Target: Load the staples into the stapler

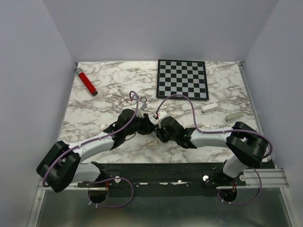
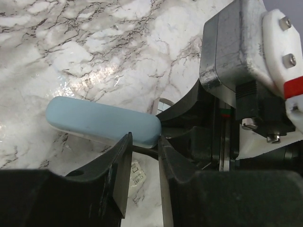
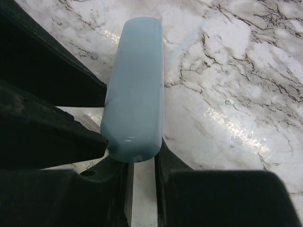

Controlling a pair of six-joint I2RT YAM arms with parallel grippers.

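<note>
**Two claws meeting at one end of the stapler, on the marble counter (image 1: 104, 99).** The right claw (image 3: 140, 163) is pressed onto the near end of the stapler (image 3: 137, 80). The stapler's light blue top runs straight out ahead of this claw's fingertips.

The left claw (image 2: 143, 144) comes in from the right claw's left side. Its two fingers (image 3: 71, 137) touch the stapler's long edge close to that same end. Its jaws stand a little apart, and through the gap we see a small cream box (image 2: 137, 177) on the counter beneath. We cannot tell whether they nip any part of the stapler. Seen from the left claw, the stapler stretches away to the left just beyond the fingertips, with its white underside showing along the lower edge.

From overhead, both claws hide the stapler, and the cream box lies just on their near side. Well ahead of the claws and to the right lies a chessboard (image 1: 182, 79). A red cylinder (image 1: 87, 82) lies far ahead on the left. A white bar (image 1: 208, 107) lies ahead of the right claw, on its right.
</note>
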